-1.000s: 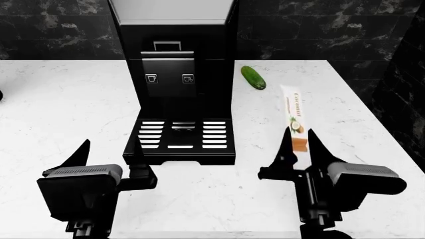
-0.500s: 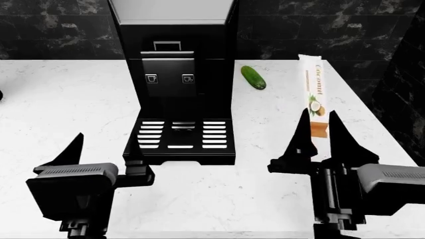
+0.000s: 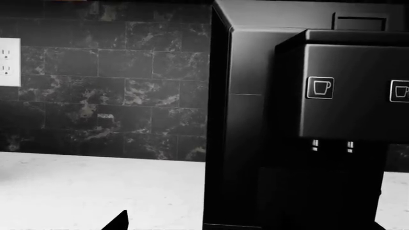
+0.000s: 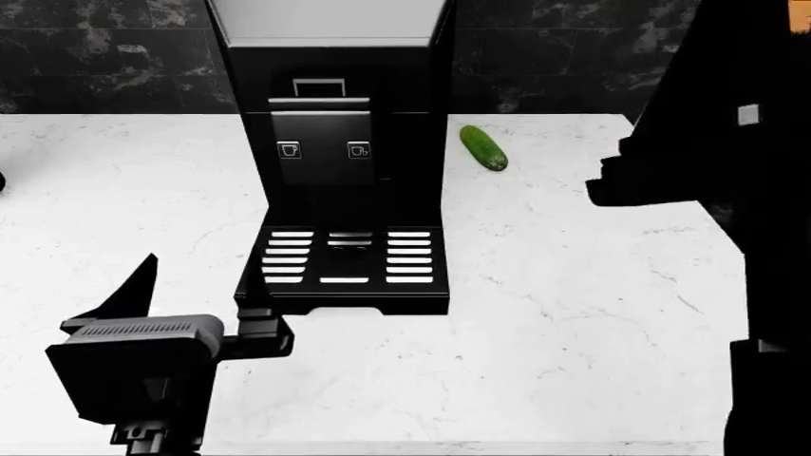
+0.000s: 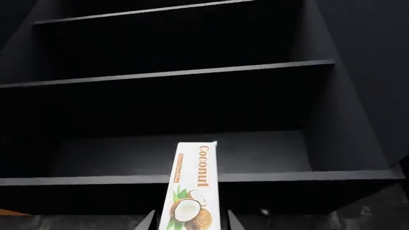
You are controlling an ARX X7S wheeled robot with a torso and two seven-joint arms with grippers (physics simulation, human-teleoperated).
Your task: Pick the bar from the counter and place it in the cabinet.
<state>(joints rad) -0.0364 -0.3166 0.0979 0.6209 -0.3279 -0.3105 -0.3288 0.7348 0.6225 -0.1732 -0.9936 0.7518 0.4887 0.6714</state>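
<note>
The bar (image 5: 191, 187), white with "Coconut" print and a coconut picture, stands upright between my right gripper's (image 5: 191, 223) fingers. The gripper is shut on its lower end. The bar points at the open dark cabinet (image 5: 191, 96), its tip showing above the lowest shelf's front edge (image 5: 268, 176). In the head view my raised right arm (image 4: 723, 190) is a black shape at the right, and only the bar's orange end shows, in the top right corner. My left gripper (image 4: 197, 296) is open and empty, low over the counter (image 4: 571, 313) at the front left.
A black coffee machine (image 4: 336, 142) stands at mid-counter; it also fills the right half of the left wrist view (image 3: 307, 120). A green cucumber (image 4: 483, 148) lies to its right. A wall outlet (image 3: 7, 62) sits on the dark tiled backsplash.
My right arm has lifted the bar off the counter and up almost out of the head view, toward the cabinet. The left arm has hardly moved.
</note>
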